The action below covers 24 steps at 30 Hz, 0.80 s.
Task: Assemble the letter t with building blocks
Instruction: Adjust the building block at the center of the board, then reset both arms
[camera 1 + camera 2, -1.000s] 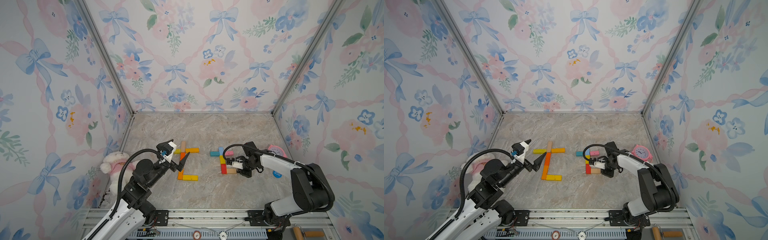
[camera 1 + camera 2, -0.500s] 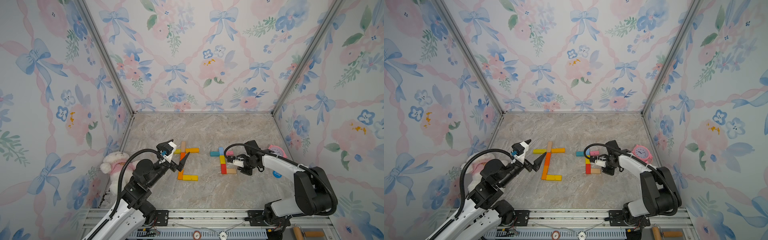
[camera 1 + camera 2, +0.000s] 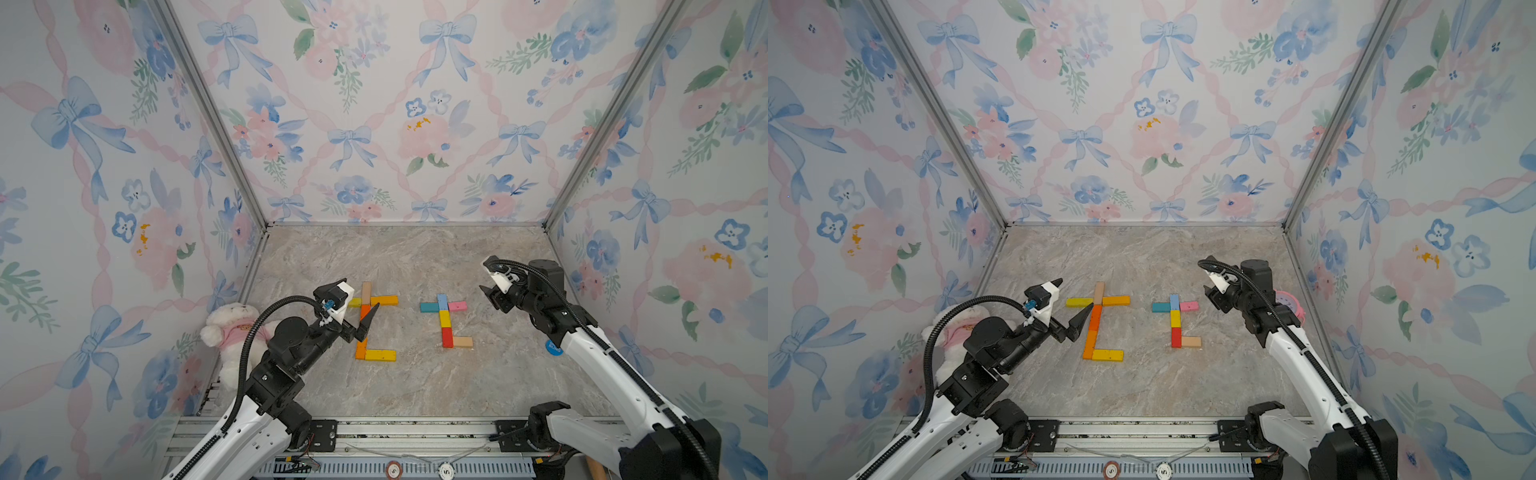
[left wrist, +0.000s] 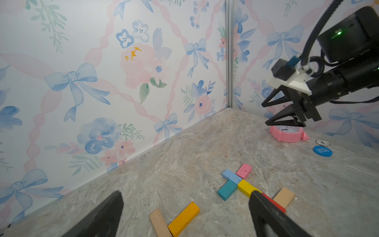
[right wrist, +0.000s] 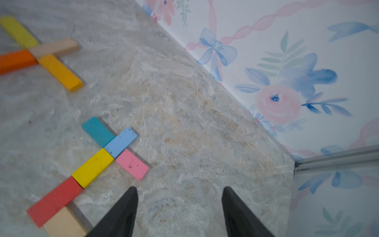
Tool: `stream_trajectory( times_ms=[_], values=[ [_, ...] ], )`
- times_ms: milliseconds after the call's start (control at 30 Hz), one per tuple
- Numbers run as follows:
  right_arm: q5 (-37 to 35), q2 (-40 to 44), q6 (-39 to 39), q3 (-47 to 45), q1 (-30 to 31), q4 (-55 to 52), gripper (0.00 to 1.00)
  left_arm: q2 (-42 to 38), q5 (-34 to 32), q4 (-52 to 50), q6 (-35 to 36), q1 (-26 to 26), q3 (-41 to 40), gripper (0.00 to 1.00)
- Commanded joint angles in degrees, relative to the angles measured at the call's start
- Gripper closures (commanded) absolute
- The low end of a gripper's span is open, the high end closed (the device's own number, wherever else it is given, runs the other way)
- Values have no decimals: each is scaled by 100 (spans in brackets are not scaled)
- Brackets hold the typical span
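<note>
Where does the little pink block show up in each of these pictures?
In a top view: pink block right of the blue block.
In a top view: pink block in the same place.
Left wrist: pink block beside the blue block.
Right wrist: pink block beside the blue block.
Shared landmark: the blue block.

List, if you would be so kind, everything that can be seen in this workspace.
Table: one, marbled grey-beige, under everything.
Larger t's blocks: six, yellow, tan and orange, table's left half.
Smaller t's blocks: six, teal, blue, pink, yellow, red, peach, table's right half.
Plush bear: one, white with pink top, table's left edge.
Alarm clock: one, pink, table's right edge.
Blue chip: one, blue, beside the clock.
White chip: one, white, beside the blue chip.
Left pincer: one, black, open and empty, over the larger t.
Right pincer: one, black, open and empty, beside the smaller t.
</note>
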<state>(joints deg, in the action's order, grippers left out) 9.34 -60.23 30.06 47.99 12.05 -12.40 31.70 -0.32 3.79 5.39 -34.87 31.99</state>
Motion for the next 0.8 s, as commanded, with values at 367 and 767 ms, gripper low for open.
stream_trajectory(
  times_ms=[367, 767],
  values=[
    [-2677, 1663, -2926, -1693, -639, 1937, 4, 907, -2009, 1514, -525, 725, -573, 2],
    [-2701, -862, -3256, -3464, -1237, 5847, 4, 3046, -1720, 4700, -26, 2025, -2097, 2]
  ],
)
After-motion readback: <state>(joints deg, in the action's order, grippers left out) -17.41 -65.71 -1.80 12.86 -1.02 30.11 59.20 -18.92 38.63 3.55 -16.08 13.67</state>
